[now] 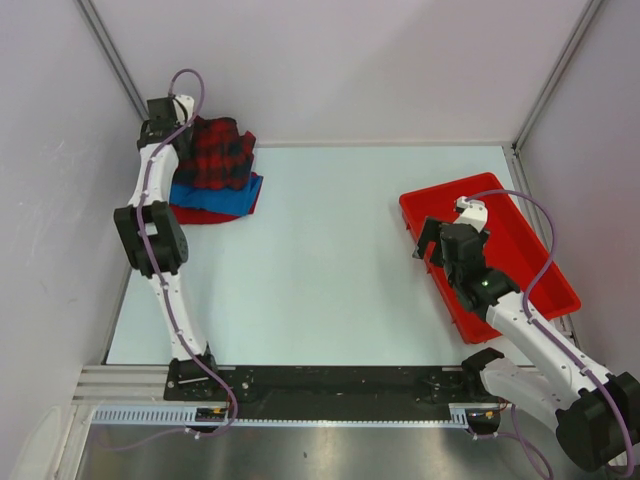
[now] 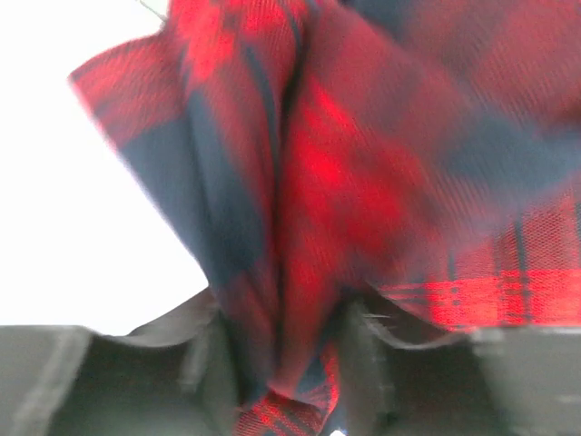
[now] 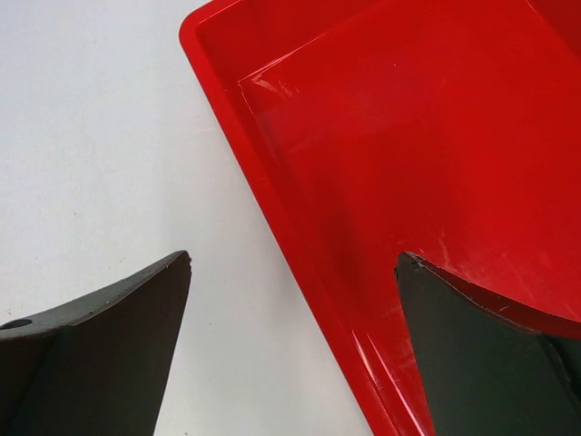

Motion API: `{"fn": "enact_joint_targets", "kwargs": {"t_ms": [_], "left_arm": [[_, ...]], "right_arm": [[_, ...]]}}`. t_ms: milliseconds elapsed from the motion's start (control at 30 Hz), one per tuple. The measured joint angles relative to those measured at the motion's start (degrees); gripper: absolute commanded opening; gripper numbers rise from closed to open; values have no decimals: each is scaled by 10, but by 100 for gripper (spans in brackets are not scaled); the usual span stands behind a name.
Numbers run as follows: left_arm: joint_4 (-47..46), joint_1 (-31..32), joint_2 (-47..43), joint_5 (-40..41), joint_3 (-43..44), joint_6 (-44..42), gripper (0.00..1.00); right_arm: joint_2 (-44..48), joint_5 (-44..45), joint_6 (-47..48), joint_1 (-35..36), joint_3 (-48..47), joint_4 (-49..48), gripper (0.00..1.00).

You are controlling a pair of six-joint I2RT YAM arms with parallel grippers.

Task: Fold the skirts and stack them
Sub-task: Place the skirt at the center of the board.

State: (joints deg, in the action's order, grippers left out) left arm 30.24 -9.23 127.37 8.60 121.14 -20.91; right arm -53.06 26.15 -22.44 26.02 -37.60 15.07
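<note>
At the table's far left, the red-and-navy plaid skirt (image 1: 220, 152) hangs bunched above the bright blue skirt (image 1: 225, 197), which lies on the plain red skirt (image 1: 205, 214). My left gripper (image 1: 183, 150) is partly open around the plaid skirt's left edge; in the left wrist view the plaid cloth (image 2: 309, 200) is between the fingers (image 2: 204, 372). My right gripper (image 1: 432, 243) is open and empty above the left rim of the red plastic tray (image 1: 520, 225), with its fingertips (image 3: 154, 300) wide apart over the table and the tray (image 3: 408, 136).
The empty red tray stands at the right, slanted toward the front right. White walls and metal posts (image 1: 108, 50) close in the back corners. A black rail (image 1: 330, 382) runs along the near edge.
</note>
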Motion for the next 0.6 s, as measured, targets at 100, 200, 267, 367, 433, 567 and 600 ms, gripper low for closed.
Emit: {"fn": "enact_joint_targets", "kwargs": {"t_ms": [100,200,267,367,433,567,600], "left_arm": [[-3,-4,17,0,13,-3,65],[0,-9,23,2,13,-7,98],[3,-11,24,3,13,-8,100],[7,-12,24,3,13,5,100],[10,-12,23,5,13,20,100],[31,-12,6,11,14,73,100],[37,-12,-2,11,13,87,100]], "right_arm": [[-2,0,0,0,0,0,100],[-10,0,0,0,0,-1,100],[-13,0,0,0,0,-1,100],[-15,-1,0,0,0,-2,100],[-15,-1,0,0,0,-3,100],[-15,-3,0,0,0,-3,100],[-15,-5,0,0,0,-2,100]]}}
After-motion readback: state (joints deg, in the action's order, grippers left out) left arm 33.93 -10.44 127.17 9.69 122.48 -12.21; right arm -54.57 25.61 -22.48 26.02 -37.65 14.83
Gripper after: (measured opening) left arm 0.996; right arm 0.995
